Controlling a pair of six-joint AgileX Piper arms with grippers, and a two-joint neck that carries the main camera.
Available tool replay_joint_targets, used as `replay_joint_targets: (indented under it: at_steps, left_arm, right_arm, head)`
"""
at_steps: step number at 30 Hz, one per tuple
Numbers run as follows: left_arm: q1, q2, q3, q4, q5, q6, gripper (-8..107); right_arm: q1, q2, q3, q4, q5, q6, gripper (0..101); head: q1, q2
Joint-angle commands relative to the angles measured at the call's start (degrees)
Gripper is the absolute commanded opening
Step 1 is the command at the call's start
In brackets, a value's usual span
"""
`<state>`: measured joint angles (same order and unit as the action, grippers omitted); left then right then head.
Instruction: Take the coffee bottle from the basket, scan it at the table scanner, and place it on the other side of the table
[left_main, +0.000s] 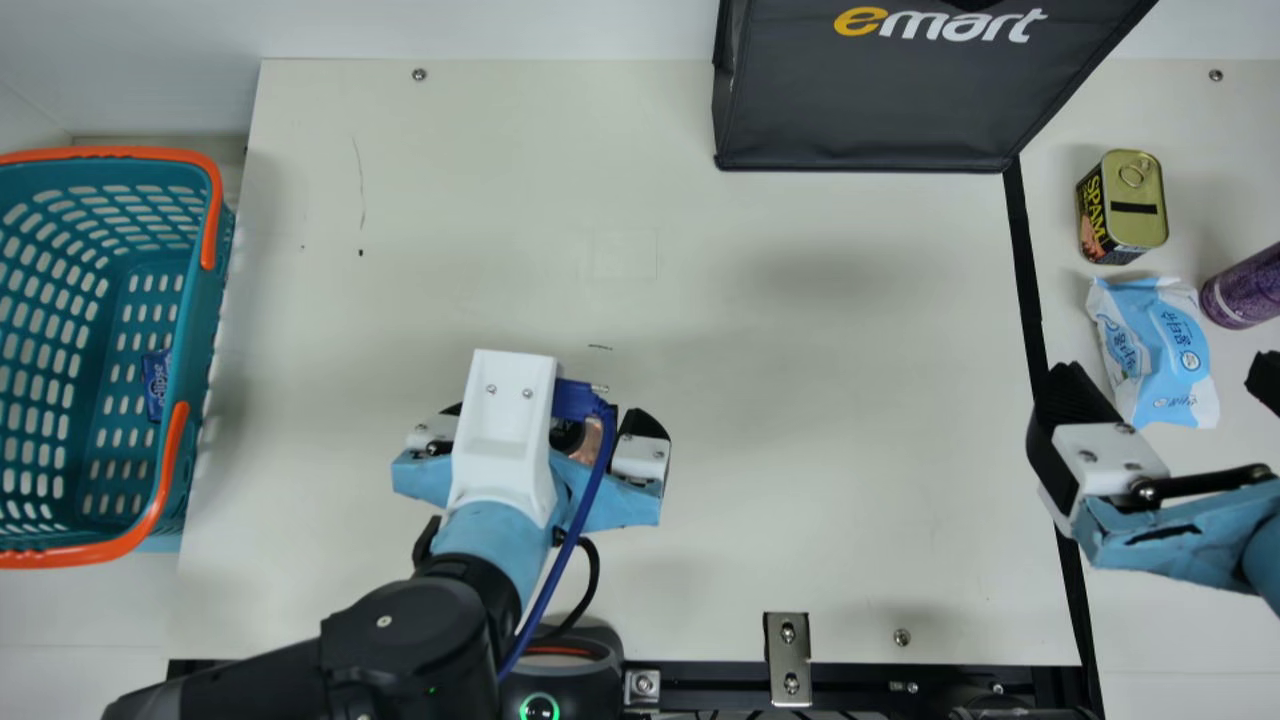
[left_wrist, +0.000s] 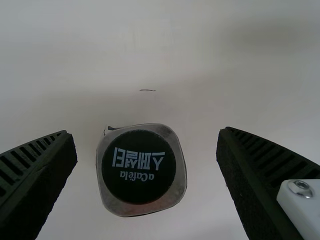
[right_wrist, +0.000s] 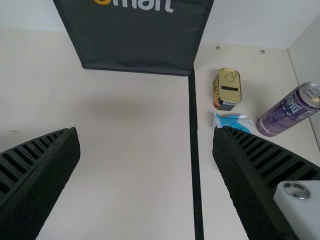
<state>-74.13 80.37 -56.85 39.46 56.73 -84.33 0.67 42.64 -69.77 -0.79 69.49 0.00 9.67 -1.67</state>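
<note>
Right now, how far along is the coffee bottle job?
Done: coffee bottle out of the basket.
In hand: nothing; left gripper open around the bottle, a gap each side.
To do: placing, likely past the black strip.
Whether the scanner read it, can't tell.

Left arm (left_main: 400, 640): black, rounded joint housing, screw, tiny green light; light blue section, then white cover (left_main: 503, 430) with two screws. Blue cable (left_main: 578, 530) with blue plug (left_main: 578, 400) on its right side, curved black cable (left_main: 594, 580) near it. Left gripper (left_main: 552, 418): light blue base, silvery-white mounts, black fingers. Right gripper (left_main: 1165, 380): light blue base with short black mark, black rod (left_main: 1205, 483), screws. Wrist views: black ribbed fingers (left_wrist: 262, 160), rough inner faces, white block (left_wrist: 302, 200) with screw.
</note>
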Motion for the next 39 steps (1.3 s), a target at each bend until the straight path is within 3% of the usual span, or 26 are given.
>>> replay_joint_targets:
  at_steps: [1, 4, 19, 29, 39]
  left_arm:
    - [-0.1, 0.1, -0.1, -0.2, 0.1, 0.1, 90]
    - [-0.3, 0.2, -0.2, -0.3, 0.3, 0.1, 90]
    - [-1.0, -0.3, -0.2, -0.5, 0.5, 0.3, -8]
    - [0.8, -3.4, 0.1, -2.9, -0.1, 6.9, -8]
    - [8.3, -8.3, 0.8, -10.4, -4.9, 23.1, -8]
  right_arm:
    - [0.0, 0.0, 0.0, 0.0, 0.0, 0.0, 95]
    - [0.0, 0.0, 0.0, 0.0, 0.0, 0.0, 95]
    - [0.0, 0.0, 0.0, 0.0, 0.0, 0.0, 95]
    - [0.0, 0.0, 0.0, 0.0, 0.0, 0.0, 95]
    - [0.0, 0.0, 0.0, 0.0, 0.0, 0.0, 95]
  head:
    - [-1.7, 0.1]
    - [-1.7, 0.1]
    - [-1.7, 0.1]
    - [-1.7, 0.1]
    - [-1.7, 0.1]
